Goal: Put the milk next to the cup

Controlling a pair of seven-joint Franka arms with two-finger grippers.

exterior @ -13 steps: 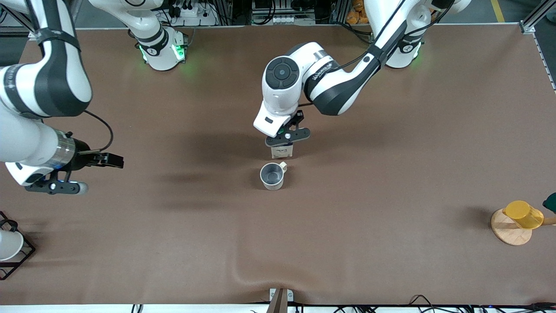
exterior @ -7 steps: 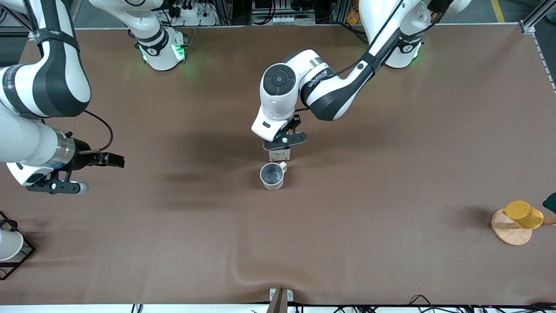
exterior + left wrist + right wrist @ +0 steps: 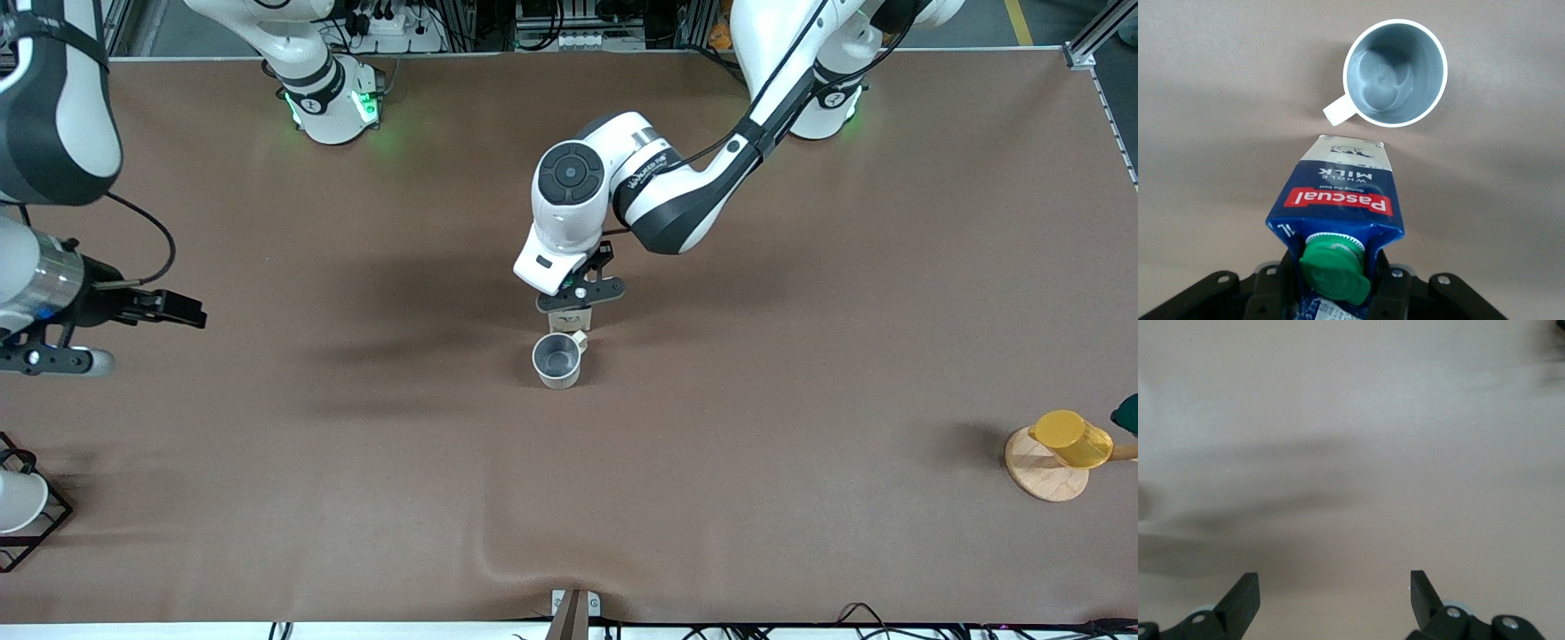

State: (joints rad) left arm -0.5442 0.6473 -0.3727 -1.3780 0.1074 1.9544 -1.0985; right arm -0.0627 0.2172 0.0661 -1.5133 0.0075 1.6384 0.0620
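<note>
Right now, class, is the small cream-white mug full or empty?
Empty: the left wrist view looks straight into the small cream-white mug, and its bare grey bottom shows.

Left arm reaches to mid-table with a closed grip; right arm waits at its own end

The left arm comes from its base at the table's robot-side edge, bends at a dark elbow and turns its wrist straight down near the middle of the surface, where the left gripper point(image 3: 580, 300) has its fingers clamped on the top of the milk point(image 3: 1341, 200). The right arm hangs over the table's edge at its own end, wrist pointing almost straight down, and the right gripper point(image 3: 1333, 592) is above bare cloth with its fingers point(image 3: 1243, 597) spread wide apart and nothing between them
</note>
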